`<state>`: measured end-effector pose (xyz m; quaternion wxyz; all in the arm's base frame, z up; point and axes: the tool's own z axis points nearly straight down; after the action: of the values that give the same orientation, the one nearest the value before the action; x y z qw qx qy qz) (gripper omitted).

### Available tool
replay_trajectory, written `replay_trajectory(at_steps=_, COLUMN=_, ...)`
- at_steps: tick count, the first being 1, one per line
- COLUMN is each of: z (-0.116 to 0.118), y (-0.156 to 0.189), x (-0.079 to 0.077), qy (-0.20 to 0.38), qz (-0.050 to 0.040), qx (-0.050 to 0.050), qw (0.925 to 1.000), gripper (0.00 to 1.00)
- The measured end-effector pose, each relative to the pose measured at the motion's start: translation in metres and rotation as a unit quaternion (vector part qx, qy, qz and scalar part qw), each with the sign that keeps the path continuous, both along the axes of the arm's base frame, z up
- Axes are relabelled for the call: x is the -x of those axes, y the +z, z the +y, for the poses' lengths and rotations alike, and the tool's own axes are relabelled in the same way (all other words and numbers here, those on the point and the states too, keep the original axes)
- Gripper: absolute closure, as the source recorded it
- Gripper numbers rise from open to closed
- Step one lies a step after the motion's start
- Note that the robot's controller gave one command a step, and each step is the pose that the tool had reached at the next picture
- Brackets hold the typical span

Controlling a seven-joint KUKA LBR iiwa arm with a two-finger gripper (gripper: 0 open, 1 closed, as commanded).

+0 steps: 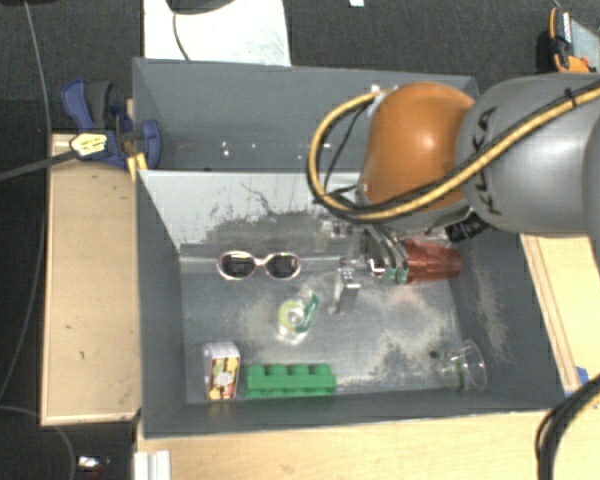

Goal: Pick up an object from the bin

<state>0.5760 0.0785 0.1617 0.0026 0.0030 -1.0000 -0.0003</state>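
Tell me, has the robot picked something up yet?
Not yet. The sunglasses, green block and clear cup all lie on the bin floor. The gripper is down in the bin, beside a red thing and near a small clear-green thing. Gripping and lifting are left.

In the grey metal bin [230, 118], white-framed sunglasses [258, 265] lie far left, the end effector [348, 286] to their right and a dark red plastic bottle [432, 262] right of that. A small clear-green tape dispenser [298, 316] lies mid-floor, just nearer than the end effector. Along the near wall sit a small yellow packet [221, 371] leftmost, a green plastic brick [288, 379] just beside it, and a clear glass tumbler [464, 364] at the right end.
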Motion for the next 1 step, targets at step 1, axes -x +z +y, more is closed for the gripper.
replay_trajectory(at_steps=1, z=-0.0005, y=0.0049, x=-0.0017, qy=-0.002, qz=-0.0039, qx=0.000, qw=1.0000, gripper=0.00)
